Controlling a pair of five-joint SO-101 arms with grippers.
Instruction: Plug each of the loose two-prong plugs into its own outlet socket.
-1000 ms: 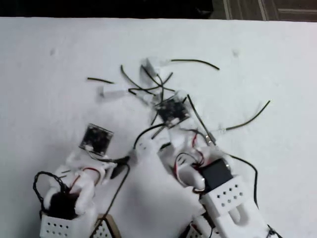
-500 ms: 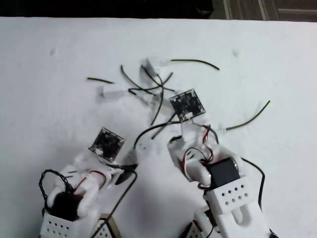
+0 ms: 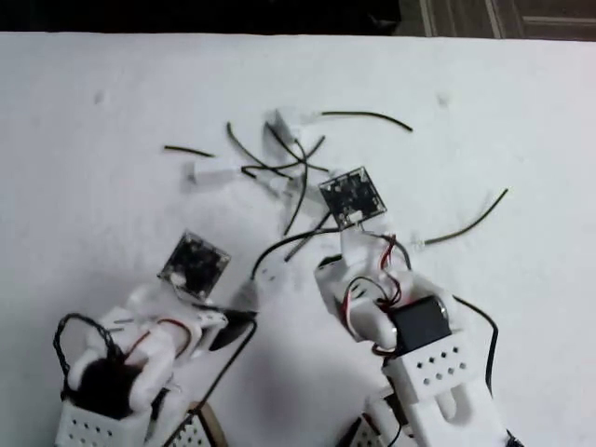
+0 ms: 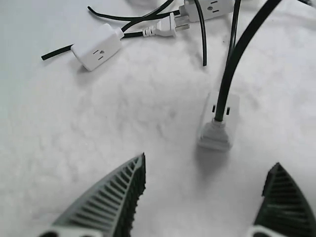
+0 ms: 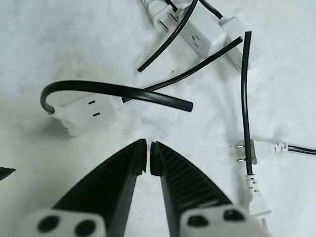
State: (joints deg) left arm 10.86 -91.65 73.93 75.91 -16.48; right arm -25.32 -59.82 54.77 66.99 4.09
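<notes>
The nearest socket (image 4: 217, 123), a white block on a black cord, lies on the table (image 3: 93, 233) between the two arms, and a plug is already pushed into its near end. A loose plug (image 5: 253, 153) lies to its right with bare prongs. Farther off is a tangled heap of plugs and sockets (image 3: 279, 158), and none that I can see looks joined. I judge every other pair is left to do. The left gripper (image 4: 210, 160) hovers near the socket, jaws wide apart. The right gripper (image 5: 149, 143) has its jaws together on nothing.
</notes>
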